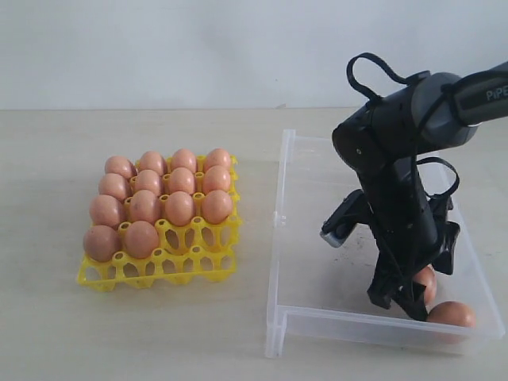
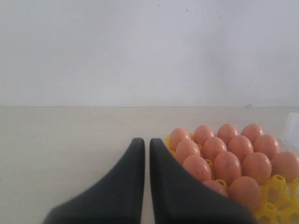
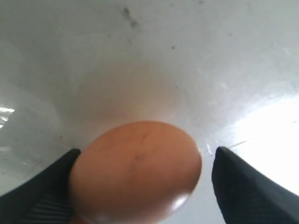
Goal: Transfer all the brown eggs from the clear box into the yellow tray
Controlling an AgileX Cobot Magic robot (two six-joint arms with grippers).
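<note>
Where the right arm (image 1: 429,111) meets the frame edge, white letters read "PIPE", cut off. Right end effector (image 1: 399,305) is spread inside the clear box (image 1: 279,214), toward its near right corner, straddling one brown egg (image 3: 138,170). One finger appears to touch the shell; the other stands clear. Second brown egg (image 1: 451,313) lies just beside, by the box's near wall. Shells are smooth, oval, orange-brown. Yellow tray (image 1: 178,266), a plastic lattice of cups and posts, sits on the table (image 1: 159,333) left of the box, holding fourteen eggs (image 1: 178,208). Left end effector (image 2: 145,149) is pressed together, empty.
</note>
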